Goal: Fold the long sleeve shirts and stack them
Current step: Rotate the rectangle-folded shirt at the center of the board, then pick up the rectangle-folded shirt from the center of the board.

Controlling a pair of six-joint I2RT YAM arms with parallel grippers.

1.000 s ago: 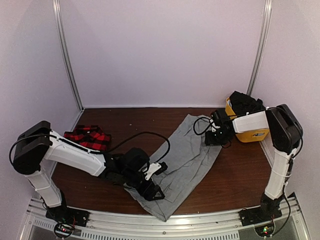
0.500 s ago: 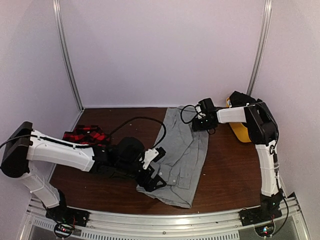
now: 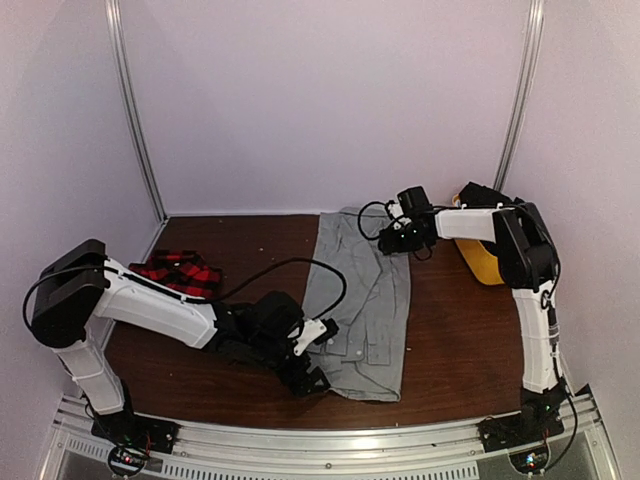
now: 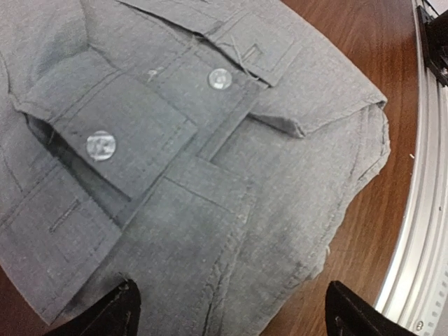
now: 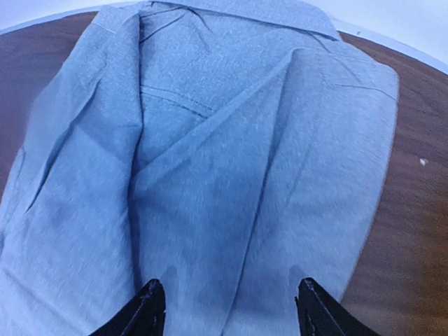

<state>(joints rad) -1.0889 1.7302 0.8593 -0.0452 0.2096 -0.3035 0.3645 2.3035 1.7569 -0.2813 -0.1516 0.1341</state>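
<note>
The plain grey shirt (image 3: 366, 300) lies partly folded in a long strip running from near to far across the table's middle. My left gripper (image 3: 312, 358) is open at its near left edge; in the left wrist view the jaws (image 4: 234, 315) stand wide apart over the buttoned cuffs and hem (image 4: 210, 175). My right gripper (image 3: 392, 238) is open at the shirt's far right end, its jaws (image 5: 231, 308) spread just above the cloth (image 5: 231, 140). The red-and-black plaid shirt (image 3: 175, 274) lies bunched at the left.
A yellow bin (image 3: 478, 258) holding dark cloth (image 3: 485, 200) stands at the far right by the right arm. A metal rail (image 4: 427, 175) runs along the table's near edge. Bare wood (image 3: 460, 330) shows to the right of the grey shirt.
The grey shirt has swung from a diagonal to nearly straight and shifted farther back. My right gripper moved left and back with its far end; my left gripper stayed at the near edge.
</note>
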